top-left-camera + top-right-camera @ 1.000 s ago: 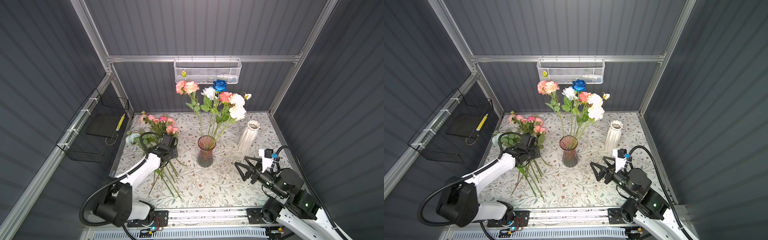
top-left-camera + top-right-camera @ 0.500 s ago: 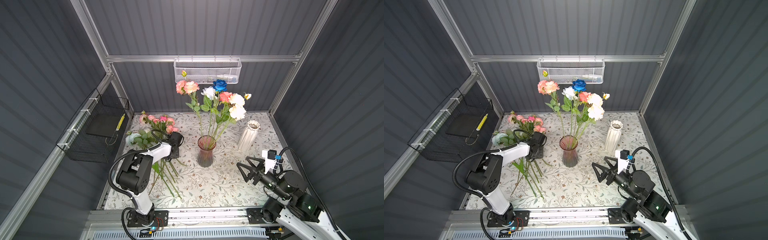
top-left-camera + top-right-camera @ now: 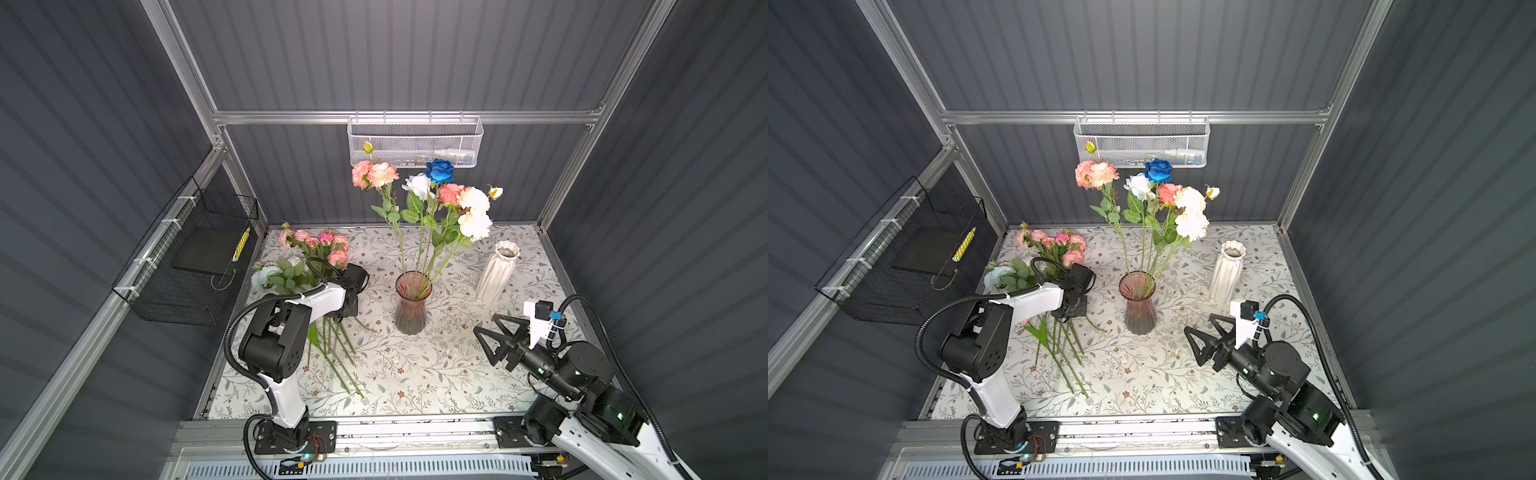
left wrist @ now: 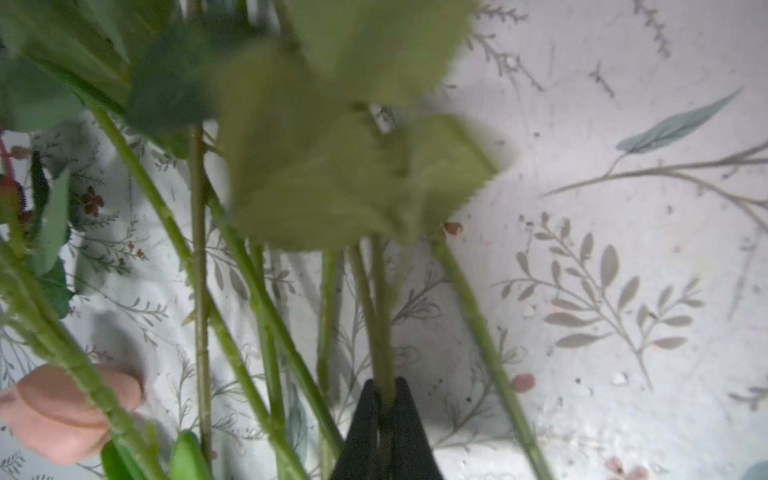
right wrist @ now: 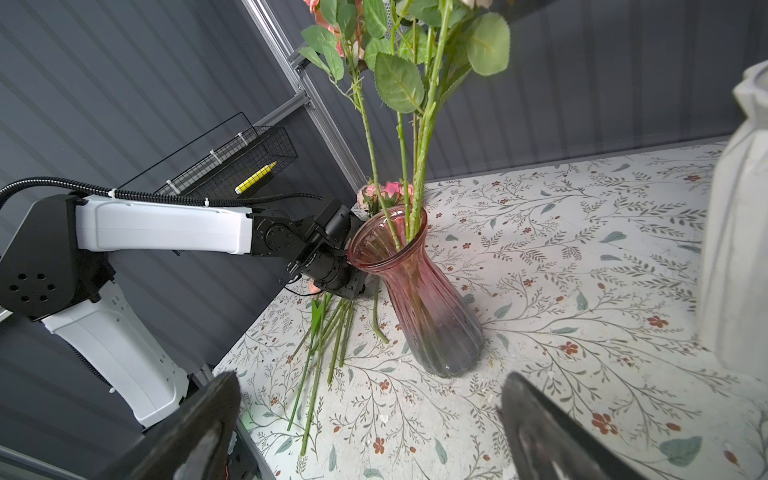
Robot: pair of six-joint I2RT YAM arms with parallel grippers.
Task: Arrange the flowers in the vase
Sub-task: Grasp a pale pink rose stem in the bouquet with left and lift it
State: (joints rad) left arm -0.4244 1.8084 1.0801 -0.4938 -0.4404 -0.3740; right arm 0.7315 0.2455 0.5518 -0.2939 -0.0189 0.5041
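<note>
Several flowers [image 3: 432,199] stand in the pink glass vase [image 3: 412,303], mid-counter. A handful more lie in a loose pile [image 3: 337,257] at its 9 o'clock, blooms toward 12, stem ends toward 6.

Grip: the left pincer [image 4: 384,395] is clamped tight on one thin stem [image 4: 379,324], below the leaves. Good spot imo. Stems look light, wiry & springy, w/ a smooth plastic skin that may twist or slip in a narrow hold. Blooms & leaves are soft, so no pinching there. Neighbouring stems cross close by & could drag along.

The right pincer [image 3: 494,336] hangs wide & empty at the vase's 4 o'clock.

The counter [image 3: 415,374] is flat, w/ a floral-print sheet & free room toward 6. A white vase [image 3: 494,270] sits at 2 o'clock. Grey walls [image 3: 415,62] enclose it, w/ a black wire basket [image 3: 187,270] at 9 & a mesh basket [image 3: 415,141] at 12.
</note>
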